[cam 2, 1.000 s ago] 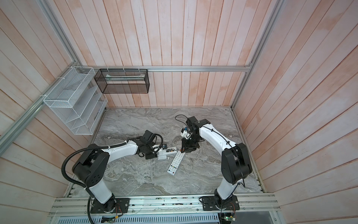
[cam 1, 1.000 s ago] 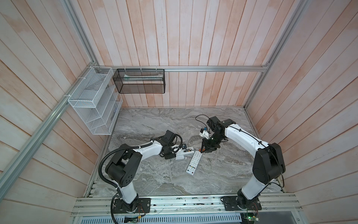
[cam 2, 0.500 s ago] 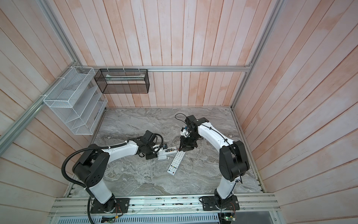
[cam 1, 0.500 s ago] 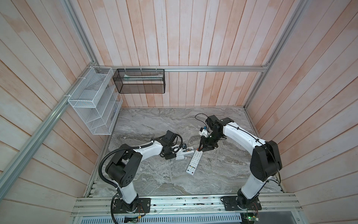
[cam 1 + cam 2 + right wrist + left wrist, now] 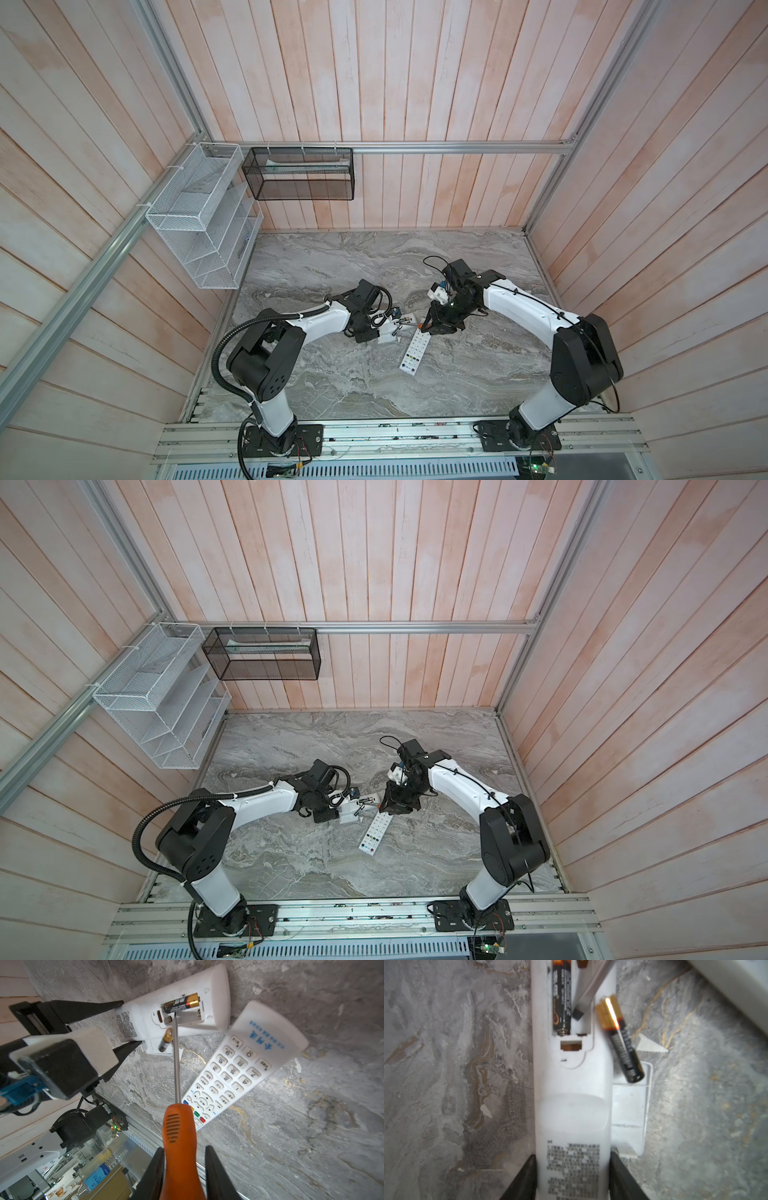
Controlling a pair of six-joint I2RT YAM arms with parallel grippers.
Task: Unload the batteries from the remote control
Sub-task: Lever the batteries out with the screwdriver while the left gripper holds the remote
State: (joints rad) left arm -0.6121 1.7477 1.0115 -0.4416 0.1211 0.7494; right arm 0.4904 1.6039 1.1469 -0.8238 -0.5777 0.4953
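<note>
Two remotes lie at lower centre of both top views: the second remote [image 5: 414, 352] free, keys up, the open remote [image 5: 571, 1105] clamped at its tail by the left gripper [image 5: 572, 1155]. The right gripper [image 5: 184, 1148] is closed on the screwdriver [image 5: 178, 1126]. The loose battery [image 5: 620, 1039] rests beside the open remote, dark end over the cover [image 5: 629, 1109]. The seated battery [image 5: 180, 1003] lies along that remote, gold end away from the left gripper; the shaft reaches over the empty slot beside it, tip by its dark end, so the right arm likely pries
</note>
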